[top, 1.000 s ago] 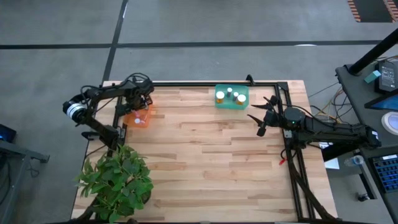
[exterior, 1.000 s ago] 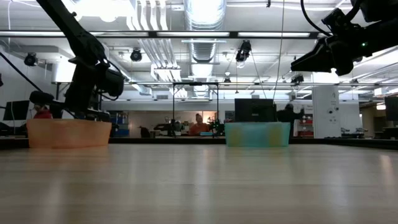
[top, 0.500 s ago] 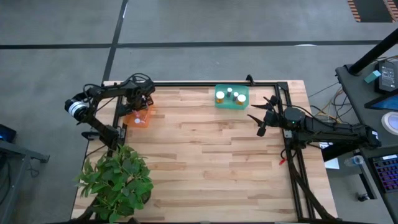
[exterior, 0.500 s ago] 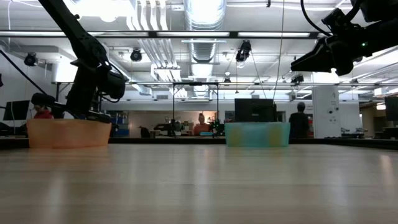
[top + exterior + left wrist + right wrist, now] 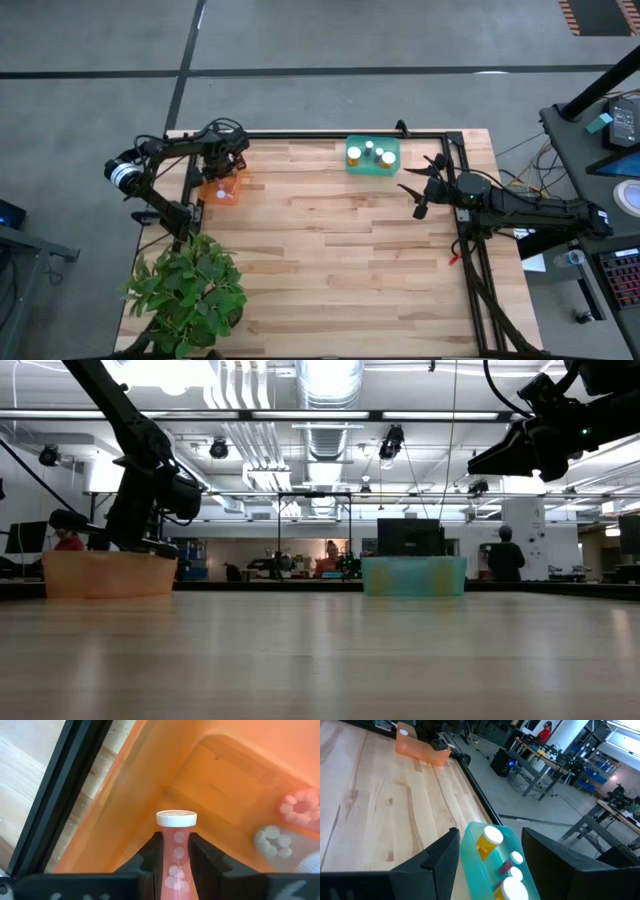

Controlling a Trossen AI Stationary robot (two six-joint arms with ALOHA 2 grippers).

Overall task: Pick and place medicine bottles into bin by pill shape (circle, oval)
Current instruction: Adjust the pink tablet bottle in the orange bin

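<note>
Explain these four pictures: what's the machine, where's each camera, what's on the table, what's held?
Two robot arms work at a wooden table. One camera looks straight down, one sits at table height, and one rides on each wrist.

On the table stand an orange bin and a green bin with white-capped bottles inside. A potted plant sits at one corner.

The left gripper is down in the orange bin, its fingers closed on a small white-capped bottle with round pills inside. The right gripper hangs open beside the green bin, holding nothing.
</note>
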